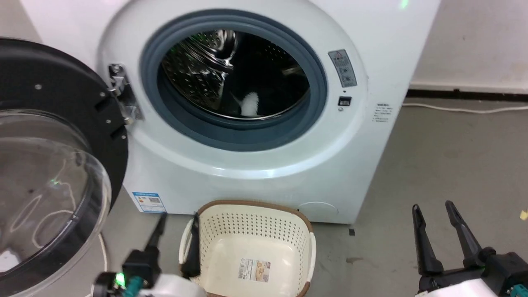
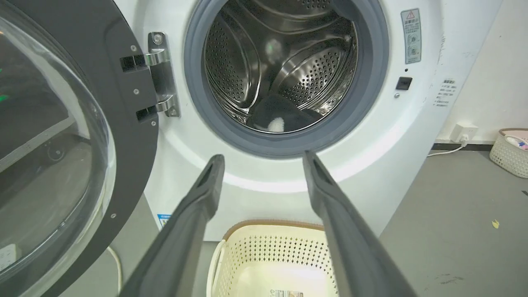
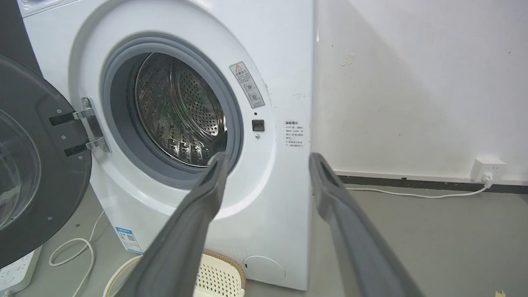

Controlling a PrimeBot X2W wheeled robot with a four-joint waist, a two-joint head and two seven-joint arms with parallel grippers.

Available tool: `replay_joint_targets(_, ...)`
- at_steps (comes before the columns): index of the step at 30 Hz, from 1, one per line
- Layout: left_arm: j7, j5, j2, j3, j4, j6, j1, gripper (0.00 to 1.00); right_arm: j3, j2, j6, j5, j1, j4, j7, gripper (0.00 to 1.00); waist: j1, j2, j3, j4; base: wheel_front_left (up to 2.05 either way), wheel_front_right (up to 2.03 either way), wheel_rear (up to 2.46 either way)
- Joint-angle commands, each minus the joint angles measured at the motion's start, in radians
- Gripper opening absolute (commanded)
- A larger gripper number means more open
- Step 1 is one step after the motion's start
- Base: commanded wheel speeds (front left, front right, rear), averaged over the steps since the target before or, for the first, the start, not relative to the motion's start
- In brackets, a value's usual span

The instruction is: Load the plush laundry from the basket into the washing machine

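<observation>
Inside washing machine (image 1: 255,165) drum (image 1: 194,70): plush laundry (image 1: 249,103), dark with white patch; on floor (image 1: 433,156) just before it, basket (image 1: 251,205) holding only its label (image 1: 254,270); left gripper (image 2: 263,157) and right gripper (image 1: 432,205) both spread wide, empty.

1. Your head camera looks forward and down at the washing machine (image 1: 255,165) from close in front.
2. Your left wrist camera faces the machine's opening (image 2: 284,74) squarely, low and near.
3. Your right wrist camera sees the machine obliquely, from the side opposite its door (image 3: 41,185); all three share that opening.
</observation>
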Motion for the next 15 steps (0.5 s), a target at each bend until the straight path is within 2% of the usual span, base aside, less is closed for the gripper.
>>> replay_joint_targets(1,-0.004,0.011,-0.002,-0.007,-0.003,0.008,0.021,1.00,0.001,0.000,-0.001,-0.001,0.016,0.005,-0.004,1.00,0.0002,0.0000,-0.007,0.007,0.00,0.00,0.00)
replay_joint_targets(9,-0.004,0.011,-0.006,-0.016,0.001,0.019,0.043,1.00,0.011,0.000,-0.001,0.002,0.027,0.012,-0.004,1.00,0.0002,0.0000,-0.007,0.015,0.00,0.00,0.00)
replay_joint_targets(10,0.001,0.007,-0.006,-0.017,0.001,0.014,0.029,0.00,0.009,0.000,0.000,0.001,0.008,0.010,0.001,0.00,0.0002,0.0000,-0.007,0.017,0.00,0.00,0.00)
replay_joint_targets(15,0.007,0.008,-0.006,-0.015,-0.002,0.014,0.029,0.00,0.010,0.000,0.000,-0.002,0.004,0.011,0.006,0.00,0.0003,0.0000,-0.007,0.016,0.00,0.00,0.00)
